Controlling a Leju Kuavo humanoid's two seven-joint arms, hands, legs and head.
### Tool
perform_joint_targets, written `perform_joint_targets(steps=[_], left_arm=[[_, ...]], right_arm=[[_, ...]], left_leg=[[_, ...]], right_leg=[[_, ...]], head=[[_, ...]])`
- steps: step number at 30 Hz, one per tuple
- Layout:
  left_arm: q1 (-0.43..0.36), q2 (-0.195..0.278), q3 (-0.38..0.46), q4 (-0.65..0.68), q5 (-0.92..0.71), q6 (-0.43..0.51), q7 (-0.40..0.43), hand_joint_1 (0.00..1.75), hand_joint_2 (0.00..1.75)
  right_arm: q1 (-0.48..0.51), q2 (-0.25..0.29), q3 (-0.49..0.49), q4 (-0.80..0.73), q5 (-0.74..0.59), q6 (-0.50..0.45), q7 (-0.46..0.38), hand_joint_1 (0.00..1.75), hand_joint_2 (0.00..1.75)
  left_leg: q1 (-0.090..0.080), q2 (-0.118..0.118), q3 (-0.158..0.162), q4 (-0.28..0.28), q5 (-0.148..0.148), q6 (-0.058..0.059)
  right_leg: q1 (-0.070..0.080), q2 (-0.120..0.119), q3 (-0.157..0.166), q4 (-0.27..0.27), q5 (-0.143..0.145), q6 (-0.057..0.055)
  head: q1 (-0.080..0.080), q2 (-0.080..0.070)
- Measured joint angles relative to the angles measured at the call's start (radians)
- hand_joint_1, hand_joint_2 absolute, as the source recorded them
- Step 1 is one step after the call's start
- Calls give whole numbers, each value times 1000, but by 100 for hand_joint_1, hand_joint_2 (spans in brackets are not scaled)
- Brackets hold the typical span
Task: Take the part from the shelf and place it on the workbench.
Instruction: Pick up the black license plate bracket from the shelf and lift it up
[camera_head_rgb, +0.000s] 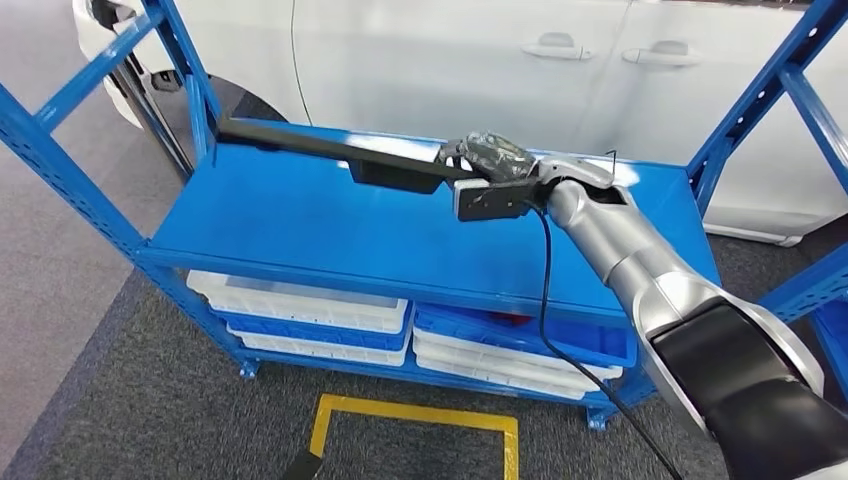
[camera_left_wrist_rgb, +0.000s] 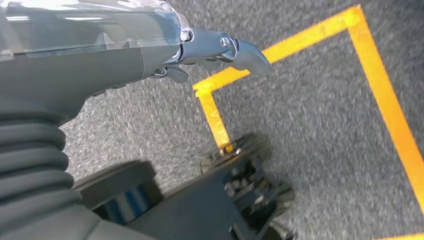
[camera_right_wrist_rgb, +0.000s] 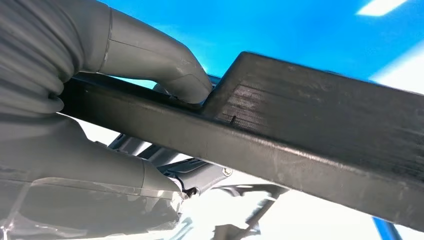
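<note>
I see the long black part (camera_head_rgb: 330, 152) over the top level of the blue shelf (camera_head_rgb: 300, 235), its right end grasped by my right robot hand (camera_head_rgb: 487, 157), thumb (camera_right_wrist_rgb: 165, 70) pressed on it. My left robot hand (camera_left_wrist_rgb: 150, 47) hangs over grey carpet (camera_left_wrist_rgb: 310, 125) with yellow tape (camera_left_wrist_rgb: 385, 95), holding nothing, fingers loosely apart.

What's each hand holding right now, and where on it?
The right hand grips the long black part at its near end, by the step where it widens; thumb and fingers wrap the bar. The left hand holds nothing.

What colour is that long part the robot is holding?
Black, seen best in the head view: the long part gripped by the right hand.
</note>
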Motion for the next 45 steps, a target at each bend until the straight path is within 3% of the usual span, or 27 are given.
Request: perform_joint_targets(steps=[1, 3, 5, 8, 9, 10, 11, 13, 15, 18, 20, 23, 24, 25, 26, 28, 30, 33, 35, 38, 39, 40, 41, 43, 45], left_arm=[[0, 0, 0, 0, 3, 7, -3, 0, 0], [1, 0, 0, 0, 8, 20, -7, 0, 87], [1, 0, 1, 0, 14, 33, -11, 0, 175], [3, 0, 2, 0, 23, 58, -15, 0, 175], [6, 0, 2, 0, 25, 66, -15, 0, 175], [8, 0, 3, 0, 27, 72, -15, 0, 175], [10, 1, 3, 0, 29, 77, -15, 0, 175], [11, 1, 4, 0, 33, 82, -15, 0, 175], [12, 1, 4, 0, 34, 84, -17, 0, 175], [13, 2, 6, 0, 38, 88, -19, 0, 175], [12, 1, 8, 0, 44, 94, -20, 0, 175], [11, 1, 12, 0, 52, 102, -23, 0, 175], [11, 1, 14, 0, 54, 103, -25, 0, 175], [12, 1, 17, 0, 55, 105, -28, 0, 175], [12, 1, 20, 0, 57, 106, -30, 0, 175], [12, 1, 25, 0, 58, 106, -35, 0, 175], [12, 1, 27, 0, 61, 107, -37, 0, 175], [13, 1, 27, 0, 64, 108, -41, 0, 175], [13, 1, 28, 0, 67, 104, -42, 0, 175], [15, 2, 29, 0, 65, 84, -20, 0, 175], [17, 2, 29, 0, 64, 76, -9, 0, 175], [20, 2, 29, 0, 63, 69, -2, 0, 175], [22, 2, 29, 0, 63, 62, 3, 0, 175], [24, 2, 30, 0, 66, 50, 6, 0, 175], [23, 2, 32, 0, 69, 41, 12, 0, 175]], right_arm=[[5, 1, -7, -24, -56, 32, -14, 175, 175], [24, 0, -24, -86, -174, 101, -30, 175, 175], [53, -7, -41, -163, -305, 171, -33, 175, 175], [123, -31, -52, -301, -501, 256, -33, 175, 175], [154, -38, -53, -347, -554, 279, -32, 175, 175], [187, -44, -54, -391, -598, 299, -32, 175, 175], [216, -48, -56, -430, -632, 314, -32, 175, 175], [258, -50, -59, -497, -673, 333, -32, 175, 175], [291, -53, -63, -548, -708, 356, -32, 175, 175], [359, -56, -69, -615, -782, 407, -32, 175, 175], [414, -56, -70, -657, -814, 434, -32, 175, 175], [499, -53, -65, -705, -823, 452, -32, 175, 175], [526, -52, -62, -717, -825, 458, -32, 175, 175], [549, -52, -59, -727, -828, 466, -32, 175, 175], [569, -52, -55, -737, -831, 474, -32, 175, 175], [598, -52, -45, -756, -834, 482, -32, 175, 175], [615, -52, -36, -772, -835, 484, -32, 175, 175], [640, -56, -21, -786, -835, 492, -31, 175, 175], [658, -67, -3, -793, -837, 501, -31, 175, 175], [679, -97, 33, -801, -838, 511, -32, 175, 175], [688, -110, 46, -802, -838, 513, -32, 175, 175], [697, -123, 58, -803, -838, 514, -32, 175, 175], [704, -135, 69, -805, -838, 514, -32, 175, 175], [711, -158, 85, -810, -838, 510, -32, 175, 175], [713, -179, 96, -817, -838, 505, -32, 175, 175]], left_leg=[[-2, 3, -3, 0, 1, -4], [-3, 9, -3, 1, -3, -15], [-3, 16, -21, 49, -39, -26], [1, 22, -103, 233, -128, -39], [2, 23, -119, 268, -136, -41], [3, 23, -119, 268, -125, -42], [5, 23, -98, 226, -97, -43], [8, 15, -28, 88, -37, -40], [8, 8, 11, 9, -14, -30], [6, 13, 16, -1, -12, -10], [9, 17, 21, -10, -7, 2], [8, 21, 22, -14, -6, 11], [8, 22, 22, -13, -6, 11], [8, 22, 22, -12, -7, 11], [8, 23, 22, -11, -8, 11], [6, 24, 23, -8, -10, 7], [1, 29, 22, -5, -13, -2], [-2, 38, 24, -8, -14, -17], [-2, 39, 15, 19, -38, -29], [-1, 38, -60, 194, -135, -43], [-1, 38, -86, 249, -155, -45], [-1, 38, -97, 272, -156, -46], [-1, 38, -89, 254, -137, -45], [-1, 32, -25, 127, -71, -39], [-3, 21, 30, 15, -32, -27]], right_leg=[[3, 0, 1, -7, -4, -3], [-2, 6, 4, -18, -2, -11], [-7, 7, 10, -27, 2, -23], [-6, 7, 13, -29, 2, -31], [-6, 9, 14, -29, 1, -31], [-6, 12, 16, -28, 0, -30], [-7, 15, 17, -27, -1, -28], [-7, 24, 16, -20, -5, -21], [-6, 33, 13, -15, -7, -11], [-7, 38, 13, -17, -8, 5], [-11, 39, -1, 19, -35, 14], [-16, 39, -85, 202, -125, 23], [-17, 39, -108, 251, -138, 25], [-18, 39, -114, 265, -134, 26], [-18, 39, -101, 239, -112, 25], [-16, 29, -33, 103, -49, 16], [-10, 19, 16, 0, -18, 6], [-7, 24, 21, -18, -15, -7], [-13, 27, 25, -26, -10, -19], [-14, 27, 28, -30, -8, -29], [-14, 28, 28, -30, -8, -29], [-13, 28, 28, -29, -9, -29], [-13, 29, 28, -29, -9, -29], [-13, 30, 30, -28, -11, -25], [-11, 33, 31, -24, -15, -17]], head=[[0, 0], [0, 0], [0, 0], [0, 0], [0, 0], [0, 0], [0, 0], [0, 0], [0, 0], [0, 0], [0, 0], [0, 0], [0, 0], [0, 0], [0, 0], [0, 0], [0, 0], [0, 0], [0, 0], [0, 0], [0, 0], [0, 0], [0, 0], [0, 0], [0, 0]])
